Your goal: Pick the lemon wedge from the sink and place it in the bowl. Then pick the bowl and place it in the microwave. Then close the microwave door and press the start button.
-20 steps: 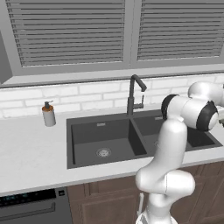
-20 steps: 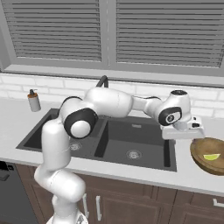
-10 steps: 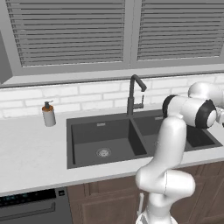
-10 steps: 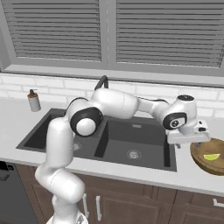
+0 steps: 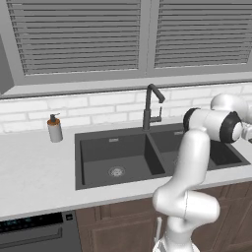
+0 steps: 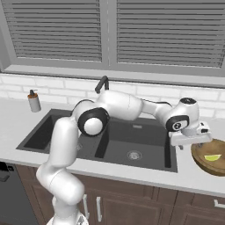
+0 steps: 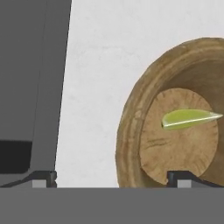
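Hand view, lemon wedge (image 7: 191, 118) in bowl (image 7: 131, 131), unlabelled

Pale speckled counter (image 6: 17, 112) carries a soap dispenser (image 6: 34, 100) (far left) and the bowl (image 6: 210, 157)

A home kitchen: a double-basin sink (image 5: 147, 155) with faucet (image 5: 151, 106) under blinds (image 5: 74, 37), beside it a soap dispenser (image 5: 54, 129).

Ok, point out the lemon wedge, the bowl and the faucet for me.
lemon wedge (image 7: 190, 118), hand view, middle of the pale flesh.
bowl (image 7: 131, 131), hand view, its near rim.
faucet (image 5: 146, 110), left base view, upright stem above the sink.
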Controlling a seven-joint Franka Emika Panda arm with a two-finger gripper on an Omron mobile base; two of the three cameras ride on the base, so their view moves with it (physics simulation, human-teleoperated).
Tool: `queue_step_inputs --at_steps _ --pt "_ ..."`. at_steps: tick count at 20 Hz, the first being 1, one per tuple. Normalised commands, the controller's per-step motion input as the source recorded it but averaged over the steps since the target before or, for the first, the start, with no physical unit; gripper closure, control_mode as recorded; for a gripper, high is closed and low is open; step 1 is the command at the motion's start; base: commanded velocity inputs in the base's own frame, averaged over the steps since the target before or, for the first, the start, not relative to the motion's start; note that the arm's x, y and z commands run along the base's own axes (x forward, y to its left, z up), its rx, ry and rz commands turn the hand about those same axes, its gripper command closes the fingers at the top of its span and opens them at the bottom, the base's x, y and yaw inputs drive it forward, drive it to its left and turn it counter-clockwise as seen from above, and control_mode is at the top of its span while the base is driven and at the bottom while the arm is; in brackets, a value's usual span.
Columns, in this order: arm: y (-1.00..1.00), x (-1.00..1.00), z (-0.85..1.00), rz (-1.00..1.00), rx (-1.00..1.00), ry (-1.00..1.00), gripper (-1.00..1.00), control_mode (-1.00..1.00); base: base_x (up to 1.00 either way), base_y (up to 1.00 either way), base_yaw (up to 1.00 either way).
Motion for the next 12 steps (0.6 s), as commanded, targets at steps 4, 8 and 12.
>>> queue_step_inputs --at_steps 4,8,12 --pt "-0.02 0.21 -0.26 0.03 0.0 0.02 -1.0 -1.0 0.0 0.0 0.0" --pt "-0.19 0.15 -0.21 0.03 0.0 0.0 -1.0 -1.0 0.0 0.0 0.0" --pt "-0.31 0.11 -0.03 0.03 0.04 0.0 -1.0 -1.0 0.0 0.0 0.0"
